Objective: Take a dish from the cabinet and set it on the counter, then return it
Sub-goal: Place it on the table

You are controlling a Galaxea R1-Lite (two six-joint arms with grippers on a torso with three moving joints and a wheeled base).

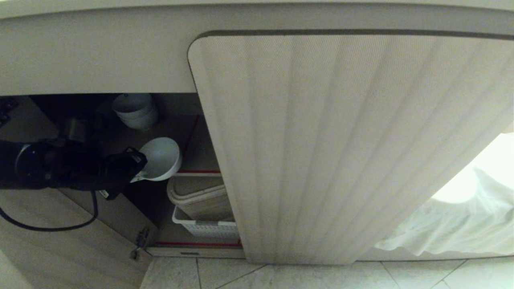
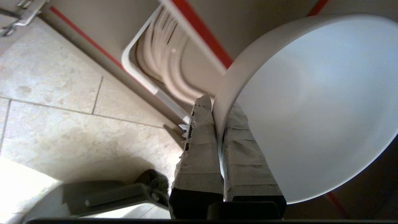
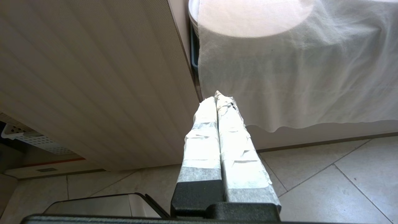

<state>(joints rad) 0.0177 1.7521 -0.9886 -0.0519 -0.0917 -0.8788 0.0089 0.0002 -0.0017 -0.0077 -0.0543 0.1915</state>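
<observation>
A: Where's the dish (image 1: 162,157)?

B: In the left gripper (image 2: 217,107), hanging in the open cabinet (image 1: 172,120) mouth by the red-taped shelf edge (image 1: 198,171), tilted on its side. The taped fingers (image 2: 199,146) pinch only the rim, one inside and one outside.

A: And the risk?

B: I'd say slip. It's glossy white ceramic, deep and round, held by a thin lip. A jolt could swing it or let it slide out onto the tile floor (image 2: 62,124) below.

A: Anything to hit?

B: The ribbed door (image 1: 341,152) with its rounded corner is just beside it. The stacked bowls (image 1: 135,110) sit farther back, and a perforated white basket (image 1: 204,226) with beige trays stands underneath. A careless move might clip the shelf edge.

A: The right gripper (image 3: 219,99)?

B: Parked low facing the door and a white cloth (image 3: 295,77), fingers pressed together on nothing.
</observation>
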